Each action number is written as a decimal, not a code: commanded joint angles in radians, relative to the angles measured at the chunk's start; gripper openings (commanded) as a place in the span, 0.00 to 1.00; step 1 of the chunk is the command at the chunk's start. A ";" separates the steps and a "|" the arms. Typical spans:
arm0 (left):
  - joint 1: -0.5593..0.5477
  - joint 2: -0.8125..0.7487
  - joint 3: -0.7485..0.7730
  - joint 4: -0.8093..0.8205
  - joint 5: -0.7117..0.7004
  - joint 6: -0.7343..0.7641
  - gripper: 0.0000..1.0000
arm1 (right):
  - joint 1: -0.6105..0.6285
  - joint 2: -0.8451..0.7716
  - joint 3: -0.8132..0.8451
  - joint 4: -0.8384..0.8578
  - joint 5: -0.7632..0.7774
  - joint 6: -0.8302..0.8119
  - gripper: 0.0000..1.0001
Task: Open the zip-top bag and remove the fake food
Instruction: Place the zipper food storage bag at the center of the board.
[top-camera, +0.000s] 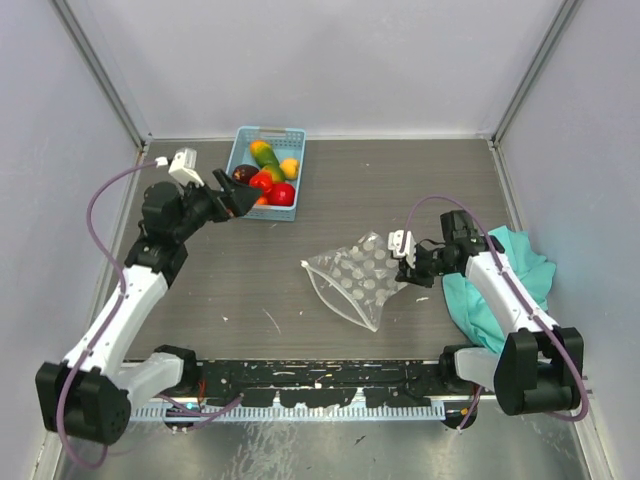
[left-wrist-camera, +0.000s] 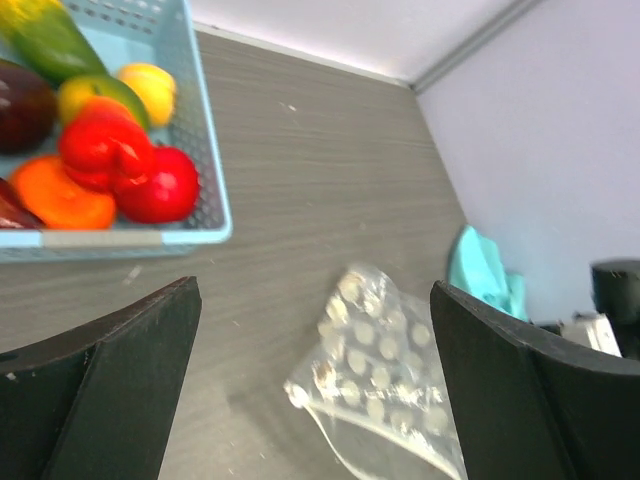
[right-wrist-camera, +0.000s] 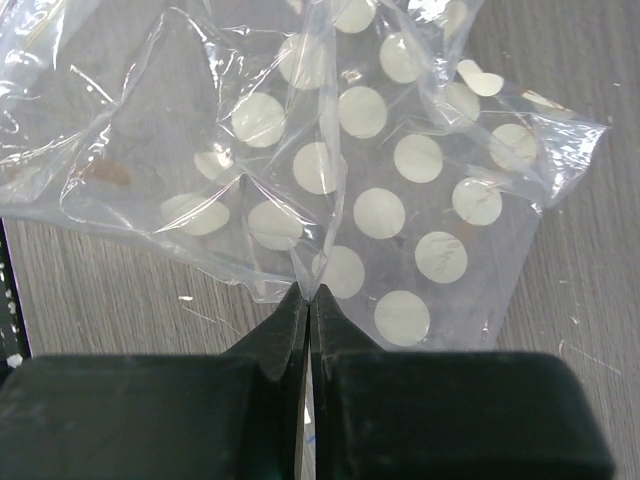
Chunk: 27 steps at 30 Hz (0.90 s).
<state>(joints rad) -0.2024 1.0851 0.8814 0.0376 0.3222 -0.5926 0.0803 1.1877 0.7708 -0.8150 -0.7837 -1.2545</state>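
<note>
On the counter the zip-top bag lies slack, seemingly empty, straight ahead of my right tool, whose jaws pinch a fold of its film. I judge that pinch is best held low and steady. Just beyond my left tool, spread wide and holding nothing, the blue basket holds the fake food: red, orange, yellow, green and dark purple.

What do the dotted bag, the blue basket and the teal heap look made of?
The zip-top bag: thin clear plastic film, glossy, creased, printed with white dots. The basket: probably rigid light-blue plastic, perforated walls. The teal cloth: seemingly soft matte fabric, lying in folds.
</note>
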 joint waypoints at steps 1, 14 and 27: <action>0.003 -0.148 -0.099 0.037 0.139 -0.098 0.98 | -0.022 -0.057 0.044 0.080 -0.064 0.133 0.07; 0.003 -0.537 -0.234 -0.318 0.124 -0.052 0.98 | -0.022 -0.057 0.099 0.344 0.066 0.513 0.10; 0.003 -0.668 -0.218 -0.466 0.129 -0.074 0.98 | -0.022 -0.024 0.161 0.426 0.170 0.618 0.67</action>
<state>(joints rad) -0.2024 0.4534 0.6323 -0.4259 0.4271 -0.6426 0.0620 1.1980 0.8478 -0.4408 -0.6373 -0.6712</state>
